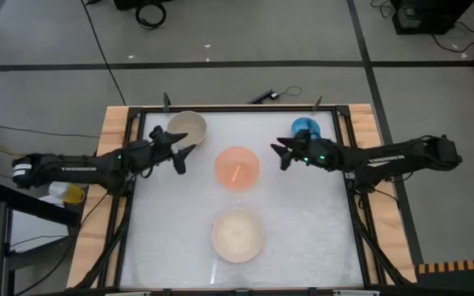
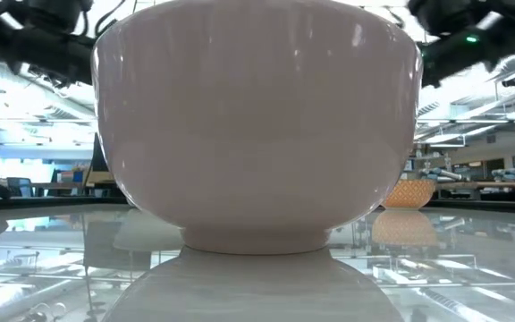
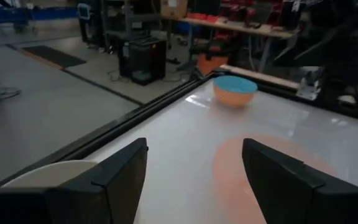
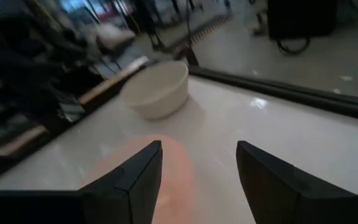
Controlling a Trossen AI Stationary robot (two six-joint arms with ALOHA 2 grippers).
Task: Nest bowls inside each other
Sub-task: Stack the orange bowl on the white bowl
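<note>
Four bowls stand upright on their bases on the white table. The beige-tan bowl [image 1: 186, 127] [image 4: 156, 89] is at the far left, the small blue bowl [image 1: 305, 127] [image 3: 235, 90] at the far right, the peach-orange bowl [image 1: 237, 168] in the middle and the cream-white bowl [image 1: 238, 235] [image 2: 257, 134] near the front. My left gripper [image 1: 186, 158] [image 3: 194, 149] hovers open just left of the peach bowl, beside the beige one. My right gripper [image 1: 279, 156] [image 4: 199, 148] hovers open just right of the peach bowl. Nothing is between either pair of fingers.
A black rail [image 1: 237, 108] frames the table, with wooden strips [image 1: 113, 164] outside it on both sides. A dark cable piece [image 1: 266, 95] lies behind the far edge. Bare table surface [image 1: 163, 230] lies on either side of the cream bowl.
</note>
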